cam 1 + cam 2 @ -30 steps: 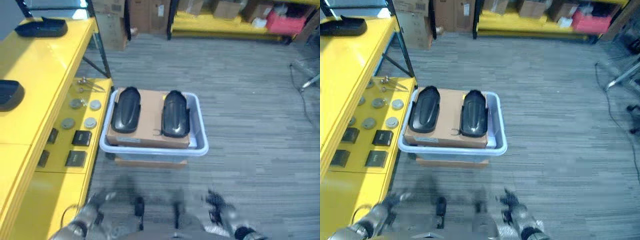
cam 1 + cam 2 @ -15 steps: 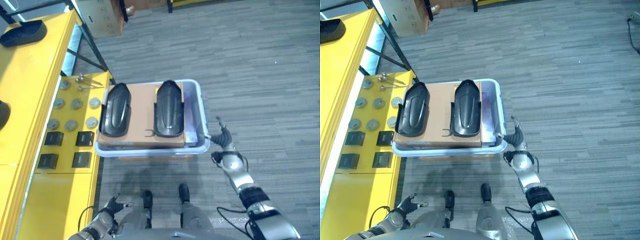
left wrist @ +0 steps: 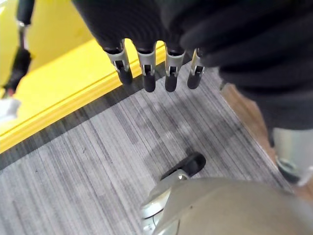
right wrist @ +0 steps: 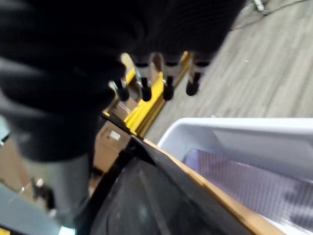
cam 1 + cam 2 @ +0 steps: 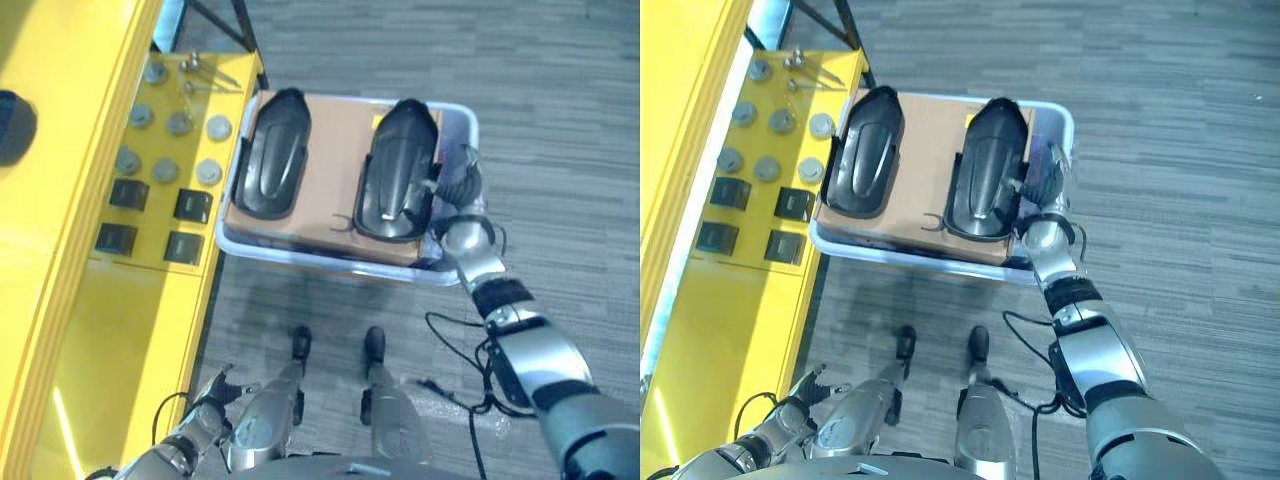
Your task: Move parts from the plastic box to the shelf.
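Shelf (image 5: 70, 250), yellow, along my left, carrying round discs and small black blocks on its lower level and one dark part at its upper edge.

Plastic box (image 5: 940, 262), pale grey, on a cardboard box just beside the shelf, with a brown cardboard box sitting in it.

Parts: two black moulded covers on the cardboard, side by side and apart. Left part (image 5: 271, 166) nearest the shelf; right part (image 5: 397, 184) nearest my right hand. Each is long and narrow, its long axis running away from me, rounded narrow end pointing to the far side of the box, broader end towards me. Both lean slightly towards my left at the near end.

My right hand (image 5: 458, 190), at the right part's outer edge over the box's right rim, fingers straight and relaxed in the wrist view, gripping nothing.

My left hand (image 3: 156, 73), low beside the shelf, fingers straight, empty.

Risks, as I judge them: a one-sided touch at the edge could slide the right part across the smooth cardboard into the left one, or shift the cardboard box. A grip far from the middle may let the long part swing and slip on the way to the shelf.
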You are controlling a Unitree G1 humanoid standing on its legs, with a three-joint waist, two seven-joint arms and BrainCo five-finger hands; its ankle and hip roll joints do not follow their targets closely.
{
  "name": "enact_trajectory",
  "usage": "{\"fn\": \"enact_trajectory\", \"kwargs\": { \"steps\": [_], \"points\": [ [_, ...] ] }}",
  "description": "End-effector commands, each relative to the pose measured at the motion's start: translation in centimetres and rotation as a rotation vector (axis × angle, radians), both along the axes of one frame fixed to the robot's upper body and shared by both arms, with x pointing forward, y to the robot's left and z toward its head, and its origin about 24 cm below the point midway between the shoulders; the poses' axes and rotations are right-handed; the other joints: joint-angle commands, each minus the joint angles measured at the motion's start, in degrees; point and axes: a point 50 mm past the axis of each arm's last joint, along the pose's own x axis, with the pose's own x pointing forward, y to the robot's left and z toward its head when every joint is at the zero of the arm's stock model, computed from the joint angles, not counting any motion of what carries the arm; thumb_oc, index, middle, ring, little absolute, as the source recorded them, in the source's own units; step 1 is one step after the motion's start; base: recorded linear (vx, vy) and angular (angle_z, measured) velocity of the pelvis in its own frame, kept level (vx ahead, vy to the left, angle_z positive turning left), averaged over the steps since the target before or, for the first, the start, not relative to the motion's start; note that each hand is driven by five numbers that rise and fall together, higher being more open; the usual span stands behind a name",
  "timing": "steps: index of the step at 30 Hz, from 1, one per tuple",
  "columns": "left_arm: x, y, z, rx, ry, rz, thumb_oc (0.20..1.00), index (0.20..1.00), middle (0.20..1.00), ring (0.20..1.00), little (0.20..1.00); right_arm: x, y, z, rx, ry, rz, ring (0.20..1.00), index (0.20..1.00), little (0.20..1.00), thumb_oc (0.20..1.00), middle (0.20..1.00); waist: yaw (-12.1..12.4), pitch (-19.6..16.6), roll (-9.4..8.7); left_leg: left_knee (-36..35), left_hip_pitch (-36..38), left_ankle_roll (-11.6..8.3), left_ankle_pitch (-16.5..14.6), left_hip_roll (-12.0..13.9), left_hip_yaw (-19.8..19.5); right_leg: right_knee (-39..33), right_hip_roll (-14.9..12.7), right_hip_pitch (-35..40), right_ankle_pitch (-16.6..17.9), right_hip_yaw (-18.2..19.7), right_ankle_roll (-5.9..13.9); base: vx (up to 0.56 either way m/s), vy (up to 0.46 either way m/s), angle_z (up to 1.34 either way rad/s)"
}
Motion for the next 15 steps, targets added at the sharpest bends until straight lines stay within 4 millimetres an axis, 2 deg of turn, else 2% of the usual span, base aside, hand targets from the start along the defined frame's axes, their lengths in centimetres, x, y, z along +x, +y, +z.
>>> {"fn": "enact_trajectory", "kwargs": {
  "steps": [1, 2, 3, 4, 5, 6, 7, 12, 15],
  "points": [
    [-0.1, 0.0, -0.2, 0.03, 0.023, -0.003, 1.0, 1.0, 1.0, 1.0, 1.0, 0.1, -1.5, 1.3, -0.038, -0.013, -0.053, 1.0, 1.0, 1.0, 1.0, 1.0, 1.2, -2.2, -1.78, 5.0, -2.1, -2.26, -3.5, 2.5, 0.2, 7.9, -3.3, -1.9, -6.2, 2.8, 4.01, -0.01, 0.014, 0.25],
    [0.1, 0.1, -0.1, 0.03, 0.02, 0.004, 1.0, 1.0, 1.0, 1.0, 1.0, 0.4, -1.5, 1.3, -0.036, 0.02, -0.059, 1.0, 1.0, 1.0, 1.0, 1.0, 1.5, -2.0, -1.95, 5.2, -2.7, -2.34, -3.3, 2.4, -0.1, 8.0, -3.3, -2.3, -6.1, 2.8, 3.95, -0.03, 0.025, 0.19],
    [0.5, 0.3, 0.1, 0.03, 0.014, 0.013, 1.0, 1.0, 1.0, 1.0, 1.0, 0.7, -2.3, 0.6, -0.086, 0.141, -0.086, 1.0, 1.0, 1.0, 1.0, 1.0, 2.1, -1.5, -2.29, 5.3, -3.6, -2.39, -3.1, 2.3, -0.4, 8.0, -3.4, -2.8, -5.9, 2.6, 3.89, -0.02, 0.019, 0.1],
    [0.5, 0.2, 0.1, 0.029, 0.013, 0.014, 1.0, 1.0, 1.0, 1.0, 1.0, 0.7, -2.3, 0.7, -0.087, 0.139, -0.085, 1.0, 1.0, 1.0, 1.0, 1.0, 2.1, -1.5, -2.26, 5.3, -3.7, -2.39, -3.1, 2.3, -0.4, 8.0, -3.4, -2.8, -5.9, 2.6, 3.89, 0.0, 0.0, 0.0],
    [1.2, 0.2, 0.4, 0.019, 0.002, 0.02, 1.0, 1.0, 1.0, 1.0, 1.0, 0.8, -2.9, -0.5, -0.11, 0.299, -0.123, 1.0, 1.0, 1.0, 1.0, 1.0, 3.0, -0.7, -2.58, 5.7, -5.1, -2.55, -2.7, 2.2, -0.9, 7.7, -3.5, -3.6, -5.4, 2.3, 3.74, -0.01, -0.001, 0.08],
    [1.2, 0.2, 0.4, 0.019, 0.001, 0.021, 1.0, 1.0, 1.0, 1.0, 1.0, 0.8, -2.9, -0.5, -0.11, 0.298, -0.122, 0.812, 0.812, 0.812, 0.812, 0.812, 3.0, -0.7, -2.57, 5.7, -5.2, -2.56, -2.7, 2.2, -0.9, 7.7, -3.5, -3.6, -5.4, 2.3, 3.74, 0.0, 0.0, 0.14],
    [1.5, 0.1, 0.5, 0.013, -0.003, 0.022, 1.0, 1.0, 1.0, 1.0, 1.0, 0.6, -3.1, -1.2, -0.117, 0.354, -0.12, 0.2, 0.2, 0.2, 0.2, 0.2, 3.3, -0.6, -2.54, 5.7, -5.3, -2.58, -2.6, 2.1, -1.1, 7.5, -3.5, -3.5, -5.3, 2.1, 3.71, 0.02, -0.001, 0.19],
    [1.6, -0.2, 0.5, -0.011, -0.001, 0.027, 1.0, 1.0, 1.0, 1.0, 1.0, -0.1, -3.5, -3.3, -0.126, 0.478, -0.137, 0.2, 0.2, 0.2, 0.2, 0.2, 3.7, -1.2, -2.5, 5.7, -5.3, -2.6, -2.6, 1.6, -1.8, 6.3, -3.7, -2.6, -5.4, 1.3, 3.78, 0.05, 0.01, 0.08],
    [0.8, 0.1, 0.2, -0.015, 0.022, 0.053, 1.0, 1.0, 1.0, 1.0, 1.0, -0.6, -3.2, -5.2, -0.146, 0.549, -0.121, 0.2, 0.2, 0.2, 0.2, 0.2, 3.2, -2.7, -2.83, 5.8, -4.1, -2.37, -3.3, 1.4, -1.9, 6.1, -3.9, -1.1, -5.8, 1.3, 3.82, 0.05, 0.024, 0.08]
  ]
}}
